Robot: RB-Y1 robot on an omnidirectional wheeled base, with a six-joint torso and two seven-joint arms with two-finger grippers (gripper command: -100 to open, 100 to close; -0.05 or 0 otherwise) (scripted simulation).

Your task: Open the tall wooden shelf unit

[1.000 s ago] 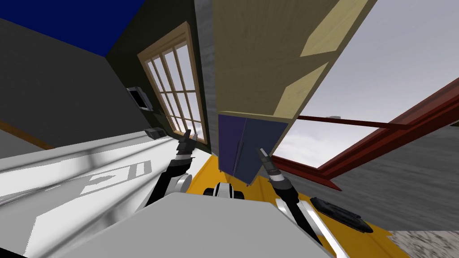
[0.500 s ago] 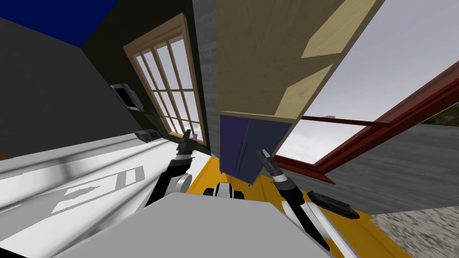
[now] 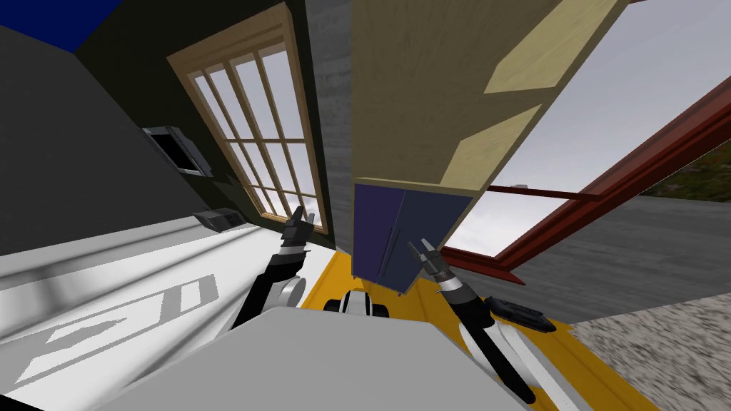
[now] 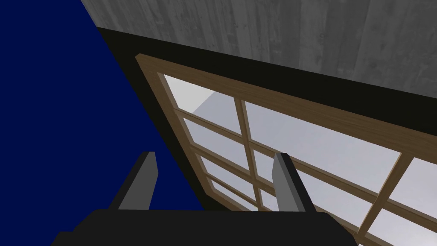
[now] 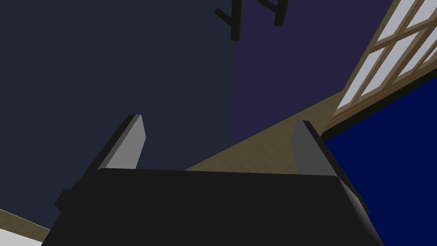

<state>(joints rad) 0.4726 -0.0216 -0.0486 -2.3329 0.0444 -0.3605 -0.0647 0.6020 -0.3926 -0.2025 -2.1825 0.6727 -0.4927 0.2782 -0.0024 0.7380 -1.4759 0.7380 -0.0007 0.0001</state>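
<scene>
Risking a miss, by judgement: door handles (image 5: 234, 21) lie beyond the right gripper (image 5: 218, 121), so closing now would catch nothing | its fingers (image 5: 128, 145) spread wide, empty, touching nothing | dark blue doors (image 5: 128, 64) near ahead, at the tall wooden shelf unit's (image 3: 428, 93) base | left gripper (image 4: 213, 156) released, empty, raised toward window (image 4: 298, 141).

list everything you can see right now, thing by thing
shelf unit: 1, tan wood, tall, straight ahead
doors: 2, dark blue, shut, at the shelf unit's base
handles: 2, dark, either side of the door seam
window: 1, light wood frame, left of the shelf unit
red frame: 1, right of the shelf unit
boxes: 2, grey, one on the dark wall left of the window, one on the white surface below
black object: 1, flat, on the yellow floor
left gripper: open, toward the window
right gripper: open, facing the doors
</scene>
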